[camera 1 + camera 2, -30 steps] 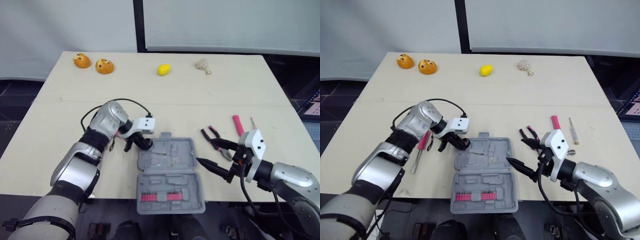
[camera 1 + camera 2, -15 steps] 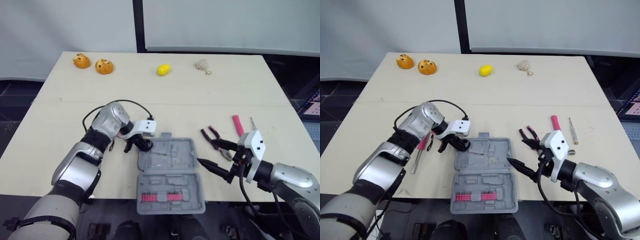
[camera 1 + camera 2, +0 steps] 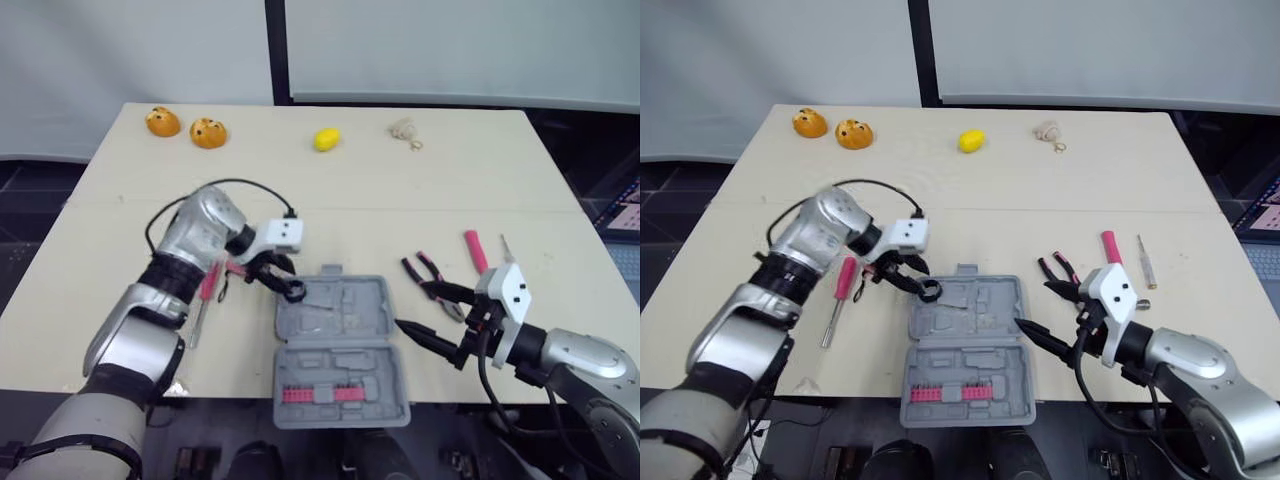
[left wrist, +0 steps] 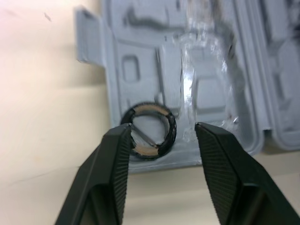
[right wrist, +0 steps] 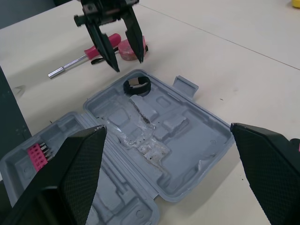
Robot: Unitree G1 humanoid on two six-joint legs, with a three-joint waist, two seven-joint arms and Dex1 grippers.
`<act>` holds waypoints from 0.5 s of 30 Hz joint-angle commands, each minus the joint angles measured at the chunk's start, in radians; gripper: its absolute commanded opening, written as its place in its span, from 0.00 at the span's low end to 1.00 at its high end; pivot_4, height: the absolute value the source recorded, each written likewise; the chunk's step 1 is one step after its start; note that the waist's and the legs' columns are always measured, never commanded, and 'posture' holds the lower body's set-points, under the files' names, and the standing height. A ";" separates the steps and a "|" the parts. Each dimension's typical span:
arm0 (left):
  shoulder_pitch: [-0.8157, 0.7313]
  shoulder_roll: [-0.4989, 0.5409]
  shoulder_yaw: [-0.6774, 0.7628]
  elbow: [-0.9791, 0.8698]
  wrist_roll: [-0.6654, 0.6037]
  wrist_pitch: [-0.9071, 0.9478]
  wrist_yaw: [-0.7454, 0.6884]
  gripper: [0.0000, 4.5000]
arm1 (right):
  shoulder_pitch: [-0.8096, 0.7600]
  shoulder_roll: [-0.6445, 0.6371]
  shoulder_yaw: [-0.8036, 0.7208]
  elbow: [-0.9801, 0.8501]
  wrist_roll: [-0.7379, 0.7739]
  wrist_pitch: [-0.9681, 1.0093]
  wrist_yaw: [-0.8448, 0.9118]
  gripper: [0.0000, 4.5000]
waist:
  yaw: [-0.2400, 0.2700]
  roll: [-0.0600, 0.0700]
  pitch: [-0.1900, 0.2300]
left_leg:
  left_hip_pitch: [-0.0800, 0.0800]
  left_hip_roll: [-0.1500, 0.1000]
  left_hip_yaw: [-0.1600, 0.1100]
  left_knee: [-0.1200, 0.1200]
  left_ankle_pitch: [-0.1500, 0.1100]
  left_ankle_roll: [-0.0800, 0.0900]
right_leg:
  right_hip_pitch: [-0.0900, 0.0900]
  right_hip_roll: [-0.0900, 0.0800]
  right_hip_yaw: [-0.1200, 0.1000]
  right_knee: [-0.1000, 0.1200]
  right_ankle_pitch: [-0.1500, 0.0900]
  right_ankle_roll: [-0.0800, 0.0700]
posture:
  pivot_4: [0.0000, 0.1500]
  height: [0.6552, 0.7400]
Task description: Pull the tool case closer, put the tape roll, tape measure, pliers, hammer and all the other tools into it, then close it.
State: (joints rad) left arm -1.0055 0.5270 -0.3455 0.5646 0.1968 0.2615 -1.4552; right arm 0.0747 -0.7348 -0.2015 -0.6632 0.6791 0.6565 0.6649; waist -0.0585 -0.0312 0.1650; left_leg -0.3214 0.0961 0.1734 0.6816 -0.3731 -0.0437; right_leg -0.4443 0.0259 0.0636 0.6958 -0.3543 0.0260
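Note:
The grey tool case (image 3: pixel 350 312) lies open near the table's front edge, with a strip of pink bits (image 3: pixel 322 394) in its near half. A black tape roll (image 4: pixel 149 109) lies flat in the far left corner of the case (image 5: pixel 187 140). My left gripper (image 3: pixel 279 278) hovers open just above and to the left of the roll (image 3: pixel 294 291), not touching it. My right gripper (image 3: pixel 412 304) is spread wide open at the case's right edge, holding nothing. Black pliers (image 3: pixel 425 272) lie just behind it. A red-handled screwdriver (image 3: pixel 843 285) and a pink tape measure (image 5: pixel 126 47) lie left of the case.
A pink-handled tool (image 3: pixel 475 250) and a small screwdriver (image 3: pixel 507 248) lie at the right. Two orange objects (image 3: pixel 163 122) (image 3: pixel 208 132), a lemon (image 3: pixel 327 139) and a beige object (image 3: pixel 404 129) sit along the far edge. The case is close to the front table edge.
My left gripper has opened and risen a little at the case's corner, leaving the tape roll lying there. The right arm has stayed put.

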 commanded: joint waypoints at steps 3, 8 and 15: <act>0.166 0.023 0.201 -0.070 -0.198 -0.114 0.071 0.53 | -0.004 -0.012 -0.020 -0.025 0.009 -0.018 0.018 1.00 | -0.001 0.000 0.000 | 0.001 0.000 0.000 0.000 0.000 0.000 | 0.000 0.000 0.001 0.001 0.000 -0.001 | 1.00 1.00; 0.279 -0.073 0.334 -0.033 -0.349 -0.127 0.182 0.16 | -0.042 -0.024 -0.014 -0.001 0.021 -0.008 0.036 1.00 | 0.008 0.000 0.000 | -0.001 -0.001 -0.002 0.001 0.000 0.001 | 0.000 -0.002 -0.001 0.000 0.000 0.000 | 1.00 1.00; 0.268 -0.144 0.309 0.129 -0.298 -0.267 0.291 0.16 | -0.082 -0.041 0.004 0.013 0.027 0.009 0.061 1.00 | 0.005 0.000 0.000 | -0.001 -0.002 -0.002 0.001 0.000 0.001 | 0.000 -0.001 -0.001 0.000 0.000 0.000 | 1.00 1.00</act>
State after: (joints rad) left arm -0.7187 0.3868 -0.0295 0.6867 -0.1066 0.0327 -1.1757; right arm 0.0020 -0.7633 -0.1989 -0.6346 0.6887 0.6652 0.7038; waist -0.0539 -0.0315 0.1648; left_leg -0.3221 0.0947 0.1713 0.6825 -0.3735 -0.0430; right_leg -0.4439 0.0255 0.0628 0.6955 -0.3545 0.0257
